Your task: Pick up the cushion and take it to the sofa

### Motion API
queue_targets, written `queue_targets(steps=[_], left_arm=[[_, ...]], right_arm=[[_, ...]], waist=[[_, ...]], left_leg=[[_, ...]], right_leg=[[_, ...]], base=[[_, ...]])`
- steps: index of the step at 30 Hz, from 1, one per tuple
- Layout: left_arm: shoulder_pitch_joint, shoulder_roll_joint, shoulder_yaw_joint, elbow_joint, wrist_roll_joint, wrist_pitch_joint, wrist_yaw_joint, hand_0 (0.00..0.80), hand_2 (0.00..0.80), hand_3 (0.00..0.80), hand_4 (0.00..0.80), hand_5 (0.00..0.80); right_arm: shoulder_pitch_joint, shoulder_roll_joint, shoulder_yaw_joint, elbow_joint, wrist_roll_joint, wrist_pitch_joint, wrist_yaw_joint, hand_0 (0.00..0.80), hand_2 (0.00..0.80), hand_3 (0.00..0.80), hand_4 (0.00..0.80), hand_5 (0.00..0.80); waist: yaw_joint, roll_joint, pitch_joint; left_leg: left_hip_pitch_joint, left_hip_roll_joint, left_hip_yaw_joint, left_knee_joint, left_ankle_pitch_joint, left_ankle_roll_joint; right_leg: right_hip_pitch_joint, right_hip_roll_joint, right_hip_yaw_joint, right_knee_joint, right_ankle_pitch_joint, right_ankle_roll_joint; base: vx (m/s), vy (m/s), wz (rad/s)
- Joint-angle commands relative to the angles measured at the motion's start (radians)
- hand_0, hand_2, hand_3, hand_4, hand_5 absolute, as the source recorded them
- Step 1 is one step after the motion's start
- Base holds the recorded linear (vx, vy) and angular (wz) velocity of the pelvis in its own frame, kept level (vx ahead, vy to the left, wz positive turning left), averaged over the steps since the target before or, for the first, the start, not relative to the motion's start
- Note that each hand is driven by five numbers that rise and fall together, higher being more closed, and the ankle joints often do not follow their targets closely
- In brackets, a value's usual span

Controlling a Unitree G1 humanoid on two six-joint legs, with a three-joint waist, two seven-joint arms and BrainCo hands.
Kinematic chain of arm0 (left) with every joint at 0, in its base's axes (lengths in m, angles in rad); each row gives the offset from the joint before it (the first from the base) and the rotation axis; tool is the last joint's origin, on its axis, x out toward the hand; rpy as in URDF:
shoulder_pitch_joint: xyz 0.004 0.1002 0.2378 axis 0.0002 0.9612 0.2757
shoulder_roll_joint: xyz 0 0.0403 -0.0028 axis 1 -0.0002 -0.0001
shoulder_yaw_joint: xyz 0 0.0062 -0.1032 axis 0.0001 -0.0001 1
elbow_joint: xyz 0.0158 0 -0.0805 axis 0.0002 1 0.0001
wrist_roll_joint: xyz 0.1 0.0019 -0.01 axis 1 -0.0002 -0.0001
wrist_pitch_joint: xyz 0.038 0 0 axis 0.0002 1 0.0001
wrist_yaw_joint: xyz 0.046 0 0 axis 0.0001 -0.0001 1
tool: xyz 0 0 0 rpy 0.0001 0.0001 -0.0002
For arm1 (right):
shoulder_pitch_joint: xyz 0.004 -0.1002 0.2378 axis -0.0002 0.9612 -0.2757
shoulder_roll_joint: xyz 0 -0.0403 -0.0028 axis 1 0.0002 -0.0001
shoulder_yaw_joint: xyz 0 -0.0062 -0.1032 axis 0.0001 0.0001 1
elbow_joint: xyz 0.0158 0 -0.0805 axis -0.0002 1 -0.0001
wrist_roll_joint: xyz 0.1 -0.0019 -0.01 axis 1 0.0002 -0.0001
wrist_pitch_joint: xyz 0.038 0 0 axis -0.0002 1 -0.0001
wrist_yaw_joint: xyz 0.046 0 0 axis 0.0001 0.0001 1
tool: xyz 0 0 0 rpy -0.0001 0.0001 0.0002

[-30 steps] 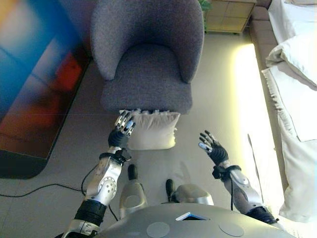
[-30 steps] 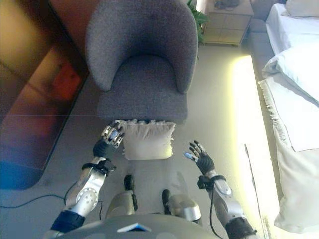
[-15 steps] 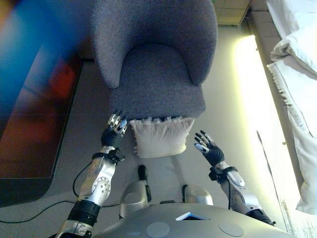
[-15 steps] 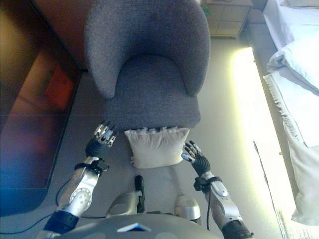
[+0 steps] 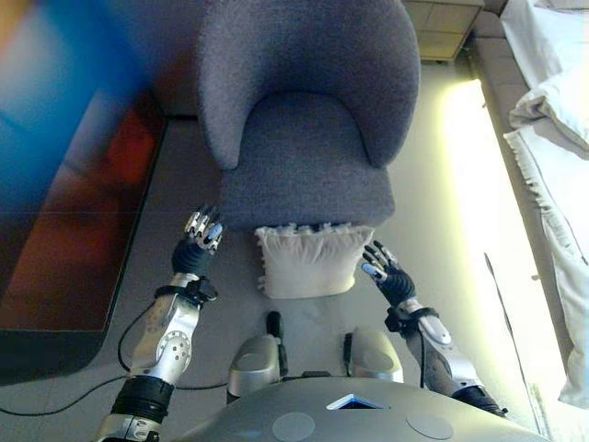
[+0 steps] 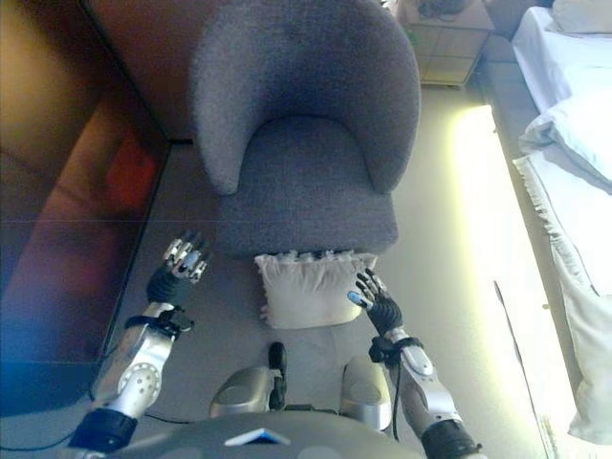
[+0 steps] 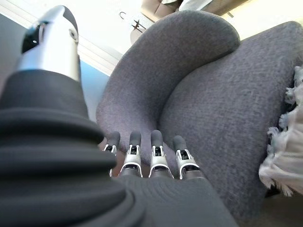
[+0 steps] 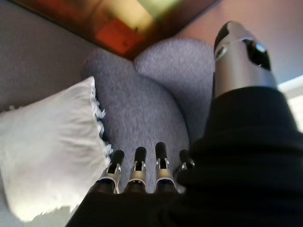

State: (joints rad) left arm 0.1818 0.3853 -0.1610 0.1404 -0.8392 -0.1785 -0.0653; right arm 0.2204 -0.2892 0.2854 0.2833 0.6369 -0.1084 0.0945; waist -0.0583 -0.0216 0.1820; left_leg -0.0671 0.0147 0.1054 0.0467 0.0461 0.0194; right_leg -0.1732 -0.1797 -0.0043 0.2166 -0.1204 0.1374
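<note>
A cream fringed cushion [image 5: 308, 261] leans on the floor against the front of a grey armchair [image 5: 308, 120]. My left hand [image 5: 195, 247] is open, held a short way off the cushion's left side, clear of it. My right hand [image 5: 386, 274] is open too, close beside the cushion's right edge. In the right wrist view the cushion [image 8: 47, 146] lies to the left of the fingers [image 8: 137, 168]. The left wrist view shows the fingers [image 7: 154, 153] facing the armchair [image 7: 199, 99], with the cushion's fringe [image 7: 284, 161] off to one side.
A dark low unit [image 5: 64, 212] with a glossy top stands at the left. A bed with white bedding [image 5: 552, 147] runs along the right, a wooden bedside cabinet [image 5: 446, 17] behind it. Bare floor [image 5: 451, 212] lies between armchair and bed.
The camera has shifted. My right hand has closed in on the cushion's right edge. My left hand has drawn away from the cushion's left side.
</note>
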Motion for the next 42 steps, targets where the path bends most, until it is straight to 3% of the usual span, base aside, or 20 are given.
queue_targets(steps=[1, 4, 7, 12, 17, 20, 22, 24, 28, 30, 37, 42], left_arm=[[-0.008, 0.015, -0.016, -0.070, 0.004, -0.061, -0.028, 0.000, 0.000, 0.000, 0.000, 0.000], [0.011, 0.001, -0.013, -0.070, 0.018, -0.058, -0.046, 0.000, 0.000, 0.000, 0.000, 0.000], [0.030, -0.012, -0.010, -0.063, 0.026, -0.069, -0.040, 0.000, 0.000, 0.000, 0.000, 0.000], [0.042, -0.022, 0.020, -0.060, -0.001, -0.048, -0.028, 0.000, 0.000, 0.000, 0.000, 0.000], [0.032, -0.041, 0.021, -0.075, -0.001, -0.033, -0.019, 0.000, 0.000, 0.000, 0.000, 0.000], [0.025, -0.056, 0.014, -0.071, -0.015, -0.014, -0.017, 0.000, 0.000, 0.000, 0.000, 0.000], [0.019, -0.061, 0.003, -0.067, -0.017, -0.004, -0.014, 0.000, 0.000, 0.000, 0.000, 0.000], [0.016, -0.063, -0.006, -0.061, -0.018, -0.007, -0.017, 0.000, 0.000, 0.000, 0.000, 0.000], [0.013, -0.060, -0.017, -0.069, -0.029, -0.020, -0.003, 0.000, 0.000, 0.000, 0.000, 0.000], [0.009, -0.059, -0.021, -0.064, -0.025, -0.028, -0.018, 0.000, 0.000, 0.000, 0.000, 0.000], [0.002, -0.055, -0.030, -0.052, -0.027, -0.045, -0.050, 0.000, 0.000, 0.000, 0.000, 0.000], [-0.023, -0.045, -0.042, -0.045, -0.032, -0.054, -0.033, 0.000, 0.000, 0.000, 0.000, 0.000]], right_arm=[[-0.037, 0.001, -0.010, -0.034, 0.045, -0.045, 0.005, 0.000, 0.000, 0.000, 0.000, 0.000], [-0.058, 0.013, -0.015, -0.020, 0.043, -0.027, 0.020, 0.000, 0.000, 0.000, 0.000, 0.000], [-0.063, 0.020, -0.011, -0.018, 0.028, -0.012, 0.037, 0.000, 0.000, 0.000, 0.000, 0.000], [-0.082, 0.005, 0.010, -0.050, 0.022, 0.011, 0.029, 0.000, 0.000, 0.000, 0.000, 0.000], [-0.071, -0.019, 0.007, -0.061, 0.006, 0.028, 0.039, 0.000, 0.000, 0.000, 0.000, 0.000], [-0.074, -0.027, 0.005, -0.041, 0.000, 0.018, 0.042, 0.000, 0.000, 0.000, 0.000, 0.000], [-0.070, -0.030, -0.001, -0.034, 0.007, 0.014, 0.042, 0.000, 0.000, 0.000, 0.000, 0.000], [-0.066, -0.029, -0.005, -0.023, 0.003, 0.010, 0.051, 0.000, 0.000, 0.000, 0.000, 0.000], [-0.057, -0.037, -0.008, -0.038, -0.004, 0.001, 0.054, 0.000, 0.000, 0.000, 0.000, 0.000], [-0.044, -0.045, -0.013, -0.056, 0.012, -0.013, 0.056, 0.000, 0.000, 0.000, 0.000, 0.000], [-0.004, -0.033, -0.028, -0.063, 0.012, -0.038, 0.051, 0.000, 0.000, 0.000, 0.000, 0.000], [-0.015, -0.015, -0.018, -0.054, 0.012, -0.046, 0.036, 0.000, 0.000, 0.000, 0.000, 0.000]], waist=[[-0.037, -0.053, 0.002], [-0.038, -0.064, 0.003], [-0.031, -0.067, -0.015], [-0.044, -0.053, -0.049], [-0.057, -0.039, -0.078], [-0.056, -0.044, -0.075], [-0.054, -0.045, -0.067], [-0.053, -0.040, -0.061], [-0.028, -0.012, -0.038], [-0.019, -0.006, -0.030], [-0.034, 0.016, -0.042], [-0.034, 0.020, -0.048]], left_leg=[[0.038, -0.047, -0.018, 0.089, -0.158, 0.003], [0.074, -0.039, -0.026, 0.093, -0.186, 0.009], [0.090, -0.026, -0.015, 0.108, -0.200, 0.007], [0.157, 0.045, 0.009, 0.132, -0.198, -0.024], [0.114, 0.128, -0.015, 0.311, -0.027, -0.084], [0.026, 0.131, -0.022, 0.480, 0.018, -0.086], [-0.022, 0.142, -0.009, 0.500, 0.027, -0.082], [-0.017, 0.153, 0.001, 0.415, 0.031, -0.081], [-0.052, 0.154, -0.028, 0.126, 0.090, -0.108], [-0.066, 0.156, -0.033, 0.043, 0.094, -0.119], [-0.026, 0.140, 0.003, -0.034, 0.070, -0.108], [-0.017, 0.105, 0.013, -0.017, 0.035, -0.078]], right_leg=[[-0.056, -0.015, 0.048, -0.163, 0.360, 0.036], [-0.066, -0.014, 0.050, -0.168, 0.374, 0.043], [-0.040, -0.021, 0.013, -0.161, 0.344, 0.043], [-0.018, 0.026, 0.017, -0.104, 0.268, 0.013], [0.030, 0.093, -0.002, -0.098, 0.212, -0.074], [0.059, 0.112, -0.006, -0.090, 0.185, -0.116], [0.078, 0.121, -0.009, -0.086, 0.170, -0.127], [0.092, 0.129, -0.007, -0.091, 0.157, -0.124], [0.139, 0.149, 0.016, -0.123, 0.123, -0.102], [0.163, 0.141, 0.010, -0.135, 0.110, -0.094], [0.179, 0.114, -0.017, -0.117, 0.079, -0.075], [0.180, 0.087, -0.024, -0.079, 0.061, -0.056]], base=[[0.263, -0.130, 0.22], [0.292, -0.134, 0.27], [0.286, -0.149, 0.12], [0.319, -0.158, 0.00], [0.237, -0.173, 0.05], [0.166, -0.167, 0.07], [0.148, -0.070, 0.05], [0.152, 0.045, -0.03], [0.137, 0.110, 0.05], [0.112, 0.078, 0.02], [0.124, 0.128, -0.20], [0.101, 0.151, 0.05]])
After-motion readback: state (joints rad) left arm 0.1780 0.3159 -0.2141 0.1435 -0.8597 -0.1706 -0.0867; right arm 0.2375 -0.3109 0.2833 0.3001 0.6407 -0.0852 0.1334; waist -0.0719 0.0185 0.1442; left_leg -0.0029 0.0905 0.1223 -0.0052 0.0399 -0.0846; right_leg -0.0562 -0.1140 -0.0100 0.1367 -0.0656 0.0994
